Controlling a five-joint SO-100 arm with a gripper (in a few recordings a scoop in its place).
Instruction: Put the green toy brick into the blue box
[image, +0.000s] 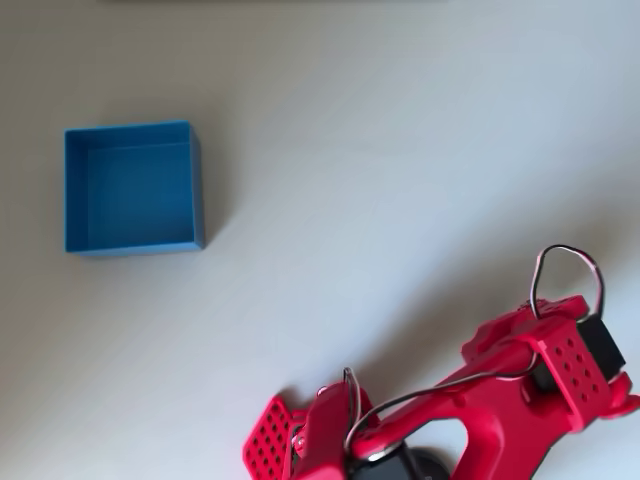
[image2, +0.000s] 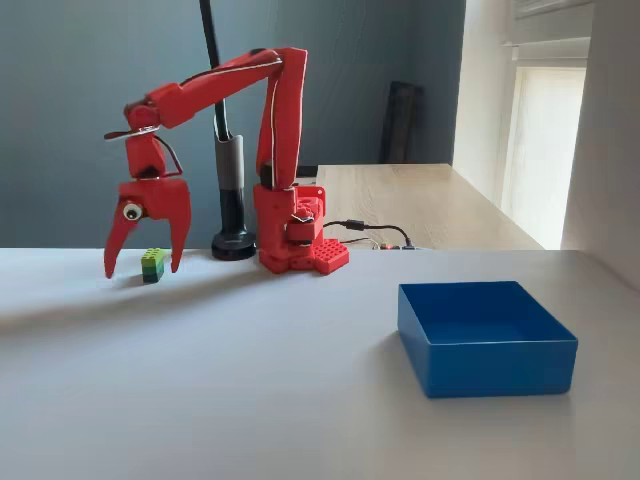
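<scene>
the red arm (image2: 240, 95) stands at the far side of the white table (image2: 250, 380), its base (image2: 295, 235) bolted down beside a black post (image2: 230, 190) on a round foot. in the fixed view it reaches out to the left and bends down at the wrist, so the gripper (image2: 143, 268) hangs pointing at the tabletop. its two red fingers are spread wide apart, holding nothing, with their tips just above or at the surface; i cannot tell whether they touch it.

the green toy brick (image2: 152, 265) sits on the table between those spread fingers, closer to the right-hand one in this view. it looks lime on top and darker green lower down, and it stands upright on the table. whether a finger touches it i cannot tell from here.

the blue box (image2: 485, 335) is well apart from the brick, on the near right of the table in the fixed view, open at the top, its floor bare blue. in the overhead view the same box (image: 134, 187) lies at the left, square and open, while the arm's red links (image: 500, 390) and a looping wire (image: 570, 270) come in at the lower right corner.

behind the white table a wooden desk (image2: 420, 200) runs back toward a bright window (image2: 545, 150), against a dark blue-grey wall (image2: 80, 90).
</scene>
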